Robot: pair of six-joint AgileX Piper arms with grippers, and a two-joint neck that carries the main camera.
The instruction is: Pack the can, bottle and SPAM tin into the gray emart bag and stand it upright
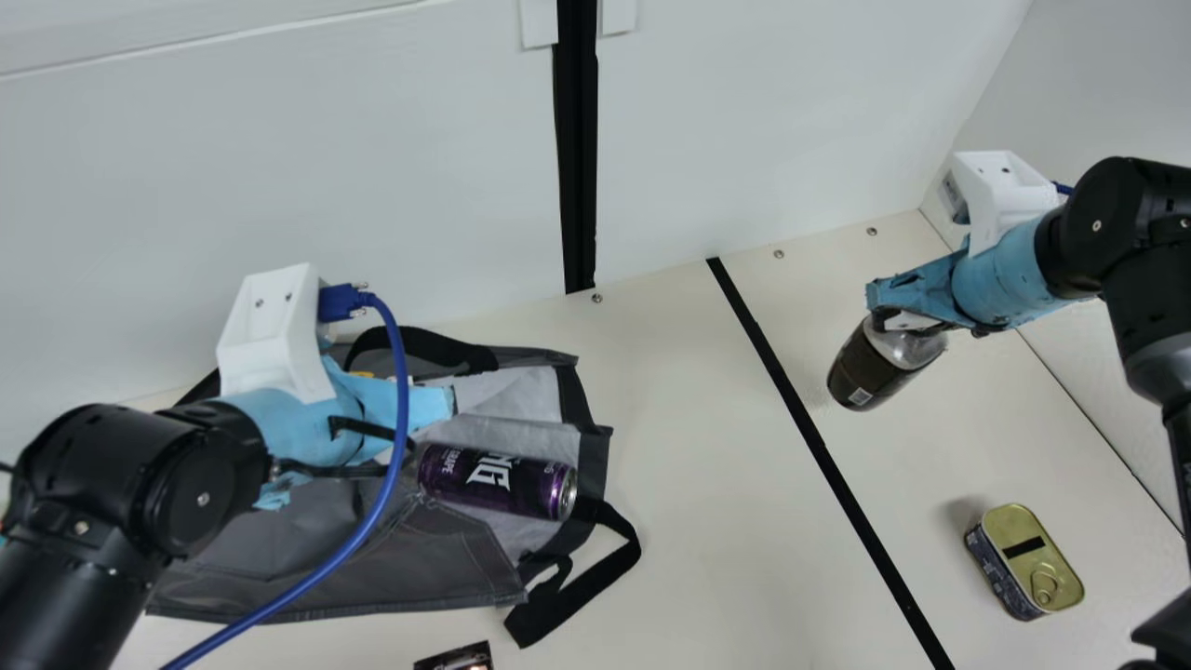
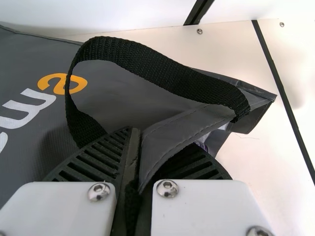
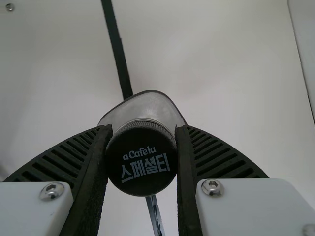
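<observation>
My left gripper (image 1: 423,409) is at the gray bag (image 1: 372,558); in the left wrist view my left gripper (image 2: 135,162) is shut on the edge of the bag (image 2: 170,142), beside a black handle. The purple can (image 1: 498,479) lies on its side in the bag's mouth. My right gripper (image 1: 884,312) holds the dark bottle (image 1: 873,368) tilted above the table; in the right wrist view my right gripper (image 3: 141,157) has the black cap of the bottle (image 3: 141,164) between its fingers. The SPAM tin (image 1: 1033,563) sits on the table at the right.
A black tape line (image 1: 828,465) runs across the table (image 1: 689,540) between bag and tin. A white wall (image 1: 372,167) stands behind. A small dark packet (image 1: 456,657) is at the near edge, and a loose black strap (image 1: 591,586) sticks out from the bag.
</observation>
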